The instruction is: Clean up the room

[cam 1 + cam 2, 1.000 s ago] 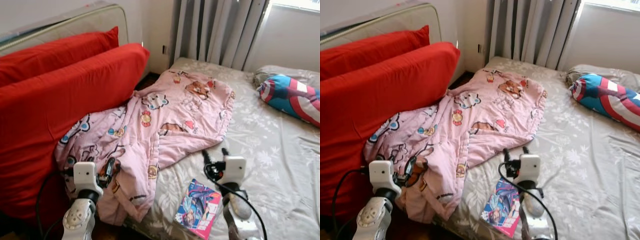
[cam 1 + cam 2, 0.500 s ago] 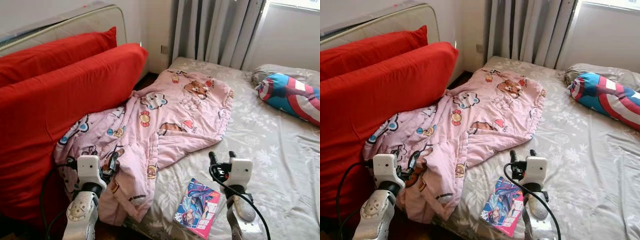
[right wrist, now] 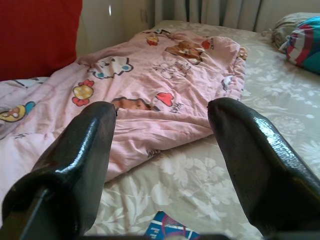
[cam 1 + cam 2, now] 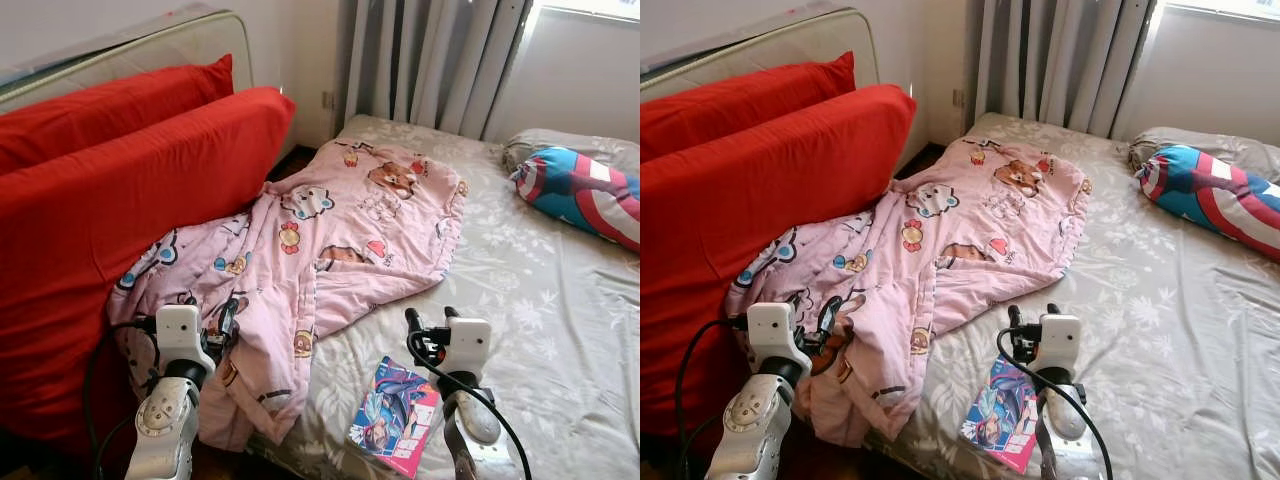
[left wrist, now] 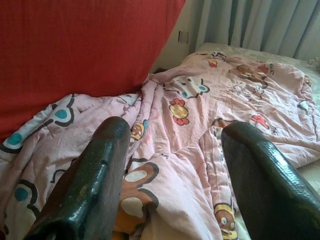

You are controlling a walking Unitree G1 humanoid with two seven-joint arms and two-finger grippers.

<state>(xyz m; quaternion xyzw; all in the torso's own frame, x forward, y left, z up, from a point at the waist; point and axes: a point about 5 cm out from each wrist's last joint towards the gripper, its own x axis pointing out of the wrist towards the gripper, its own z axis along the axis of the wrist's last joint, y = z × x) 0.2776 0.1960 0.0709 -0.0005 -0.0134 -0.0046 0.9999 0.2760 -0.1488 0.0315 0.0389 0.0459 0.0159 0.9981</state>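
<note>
Approach step: the left gripper (image 4: pixel 205 318) and right gripper (image 4: pixel 428 320), jaws spread and empty, hover before the crumpled pink blanket (image 4: pixel 330 230) on the bed (image 4: pixel 540 300); next, likely seize its near edge.

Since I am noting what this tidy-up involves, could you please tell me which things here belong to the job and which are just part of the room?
Job:
- blanket, crumpled across the bed
- book, near the bed's edge
- left tool, open over the blanket
- right tool, open above the book

Just there:
- red cushions
- striped pillow
- curtain
- bed
</note>
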